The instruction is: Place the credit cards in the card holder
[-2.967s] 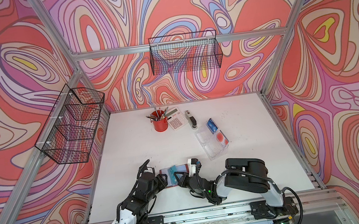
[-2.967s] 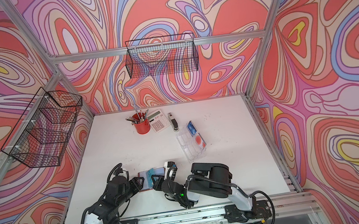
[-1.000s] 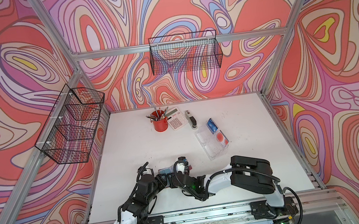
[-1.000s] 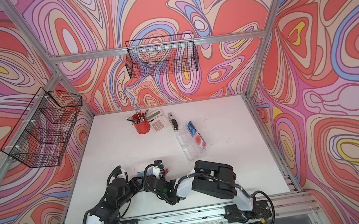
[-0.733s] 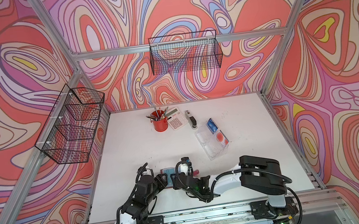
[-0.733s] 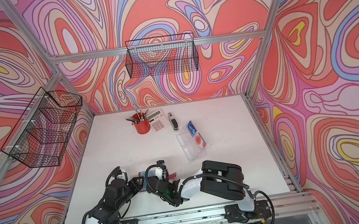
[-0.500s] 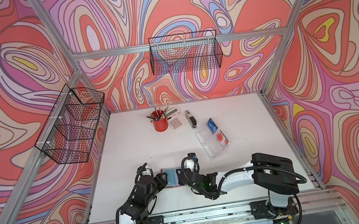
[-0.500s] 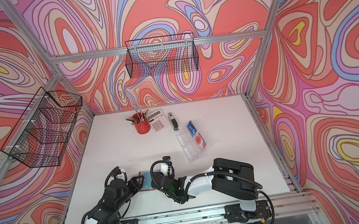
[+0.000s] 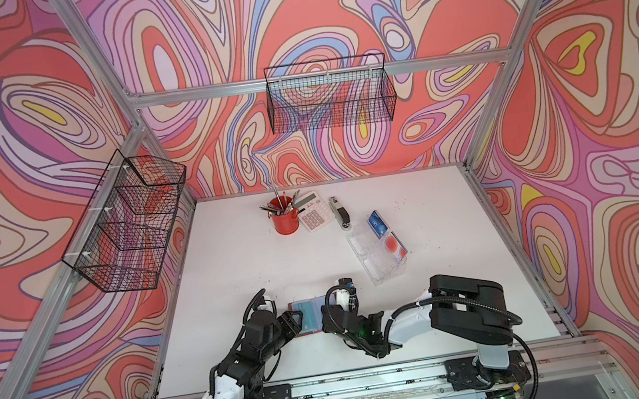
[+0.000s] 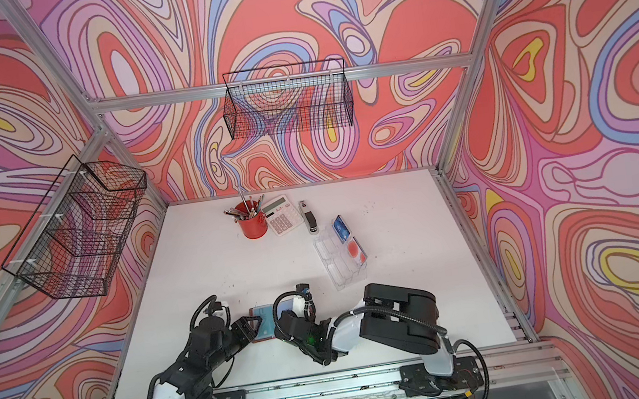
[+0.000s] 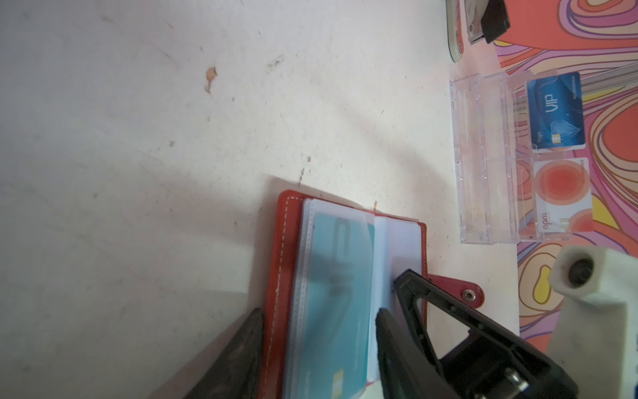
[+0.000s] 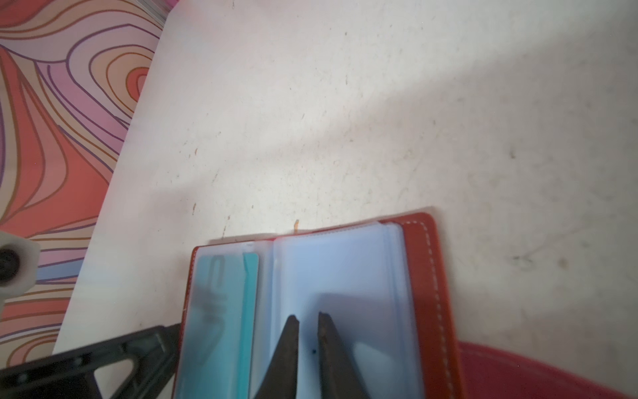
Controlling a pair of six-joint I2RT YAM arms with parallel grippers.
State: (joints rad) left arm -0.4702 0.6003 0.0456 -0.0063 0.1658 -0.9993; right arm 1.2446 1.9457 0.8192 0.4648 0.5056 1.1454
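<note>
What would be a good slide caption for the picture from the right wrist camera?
Right gripper, jaws nearly closed, over an empty clear sleeve of the open red card holder; a blue card sits sleeved opposite.

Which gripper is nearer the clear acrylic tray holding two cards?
Right. The right gripper sits over the open red wallet, just below the clear acrylic tray; the left gripper lies farther left.

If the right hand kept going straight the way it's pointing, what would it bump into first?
Probably the clear empty sleeve of the open card holder right under its tips; the right hand is nearly shut above it, though contact is unclear.
</note>
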